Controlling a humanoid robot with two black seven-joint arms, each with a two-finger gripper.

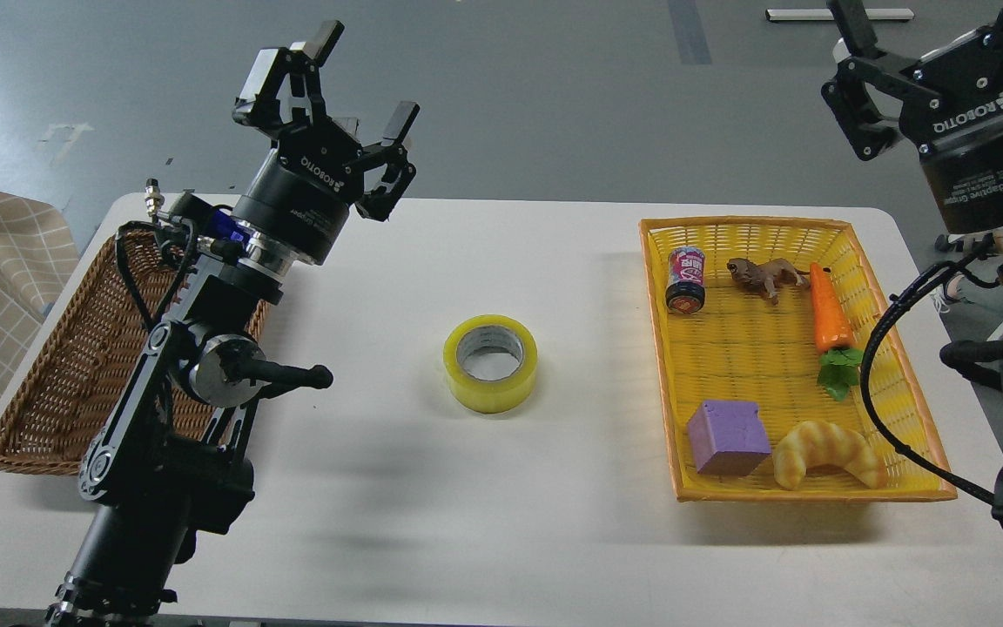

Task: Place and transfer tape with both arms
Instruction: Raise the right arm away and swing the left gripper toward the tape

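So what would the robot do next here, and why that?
Probably lower the left gripper toward the tape. The roll lies flat on the white table, between the brown basket and the yellow basket, and nothing holds it. The left fingers are spread open and empty, raised above the table's far edge.

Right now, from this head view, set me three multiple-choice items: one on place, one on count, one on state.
1. Where does the tape lie?
A. in the yellow basket
B. on the white table, between the baskets
C. in the wicker basket

2. How many things lie in the yellow basket?
A. three
B. five
C. seven

3. How is the left tool?
A. open, empty, raised
B. shut on the tape
C. resting in a basket

Key: 1 B, it sits on bare tabletop; 2 B, can, animal figure, carrot, purple block, croissant; 3 A, fingers spread, nothing between.
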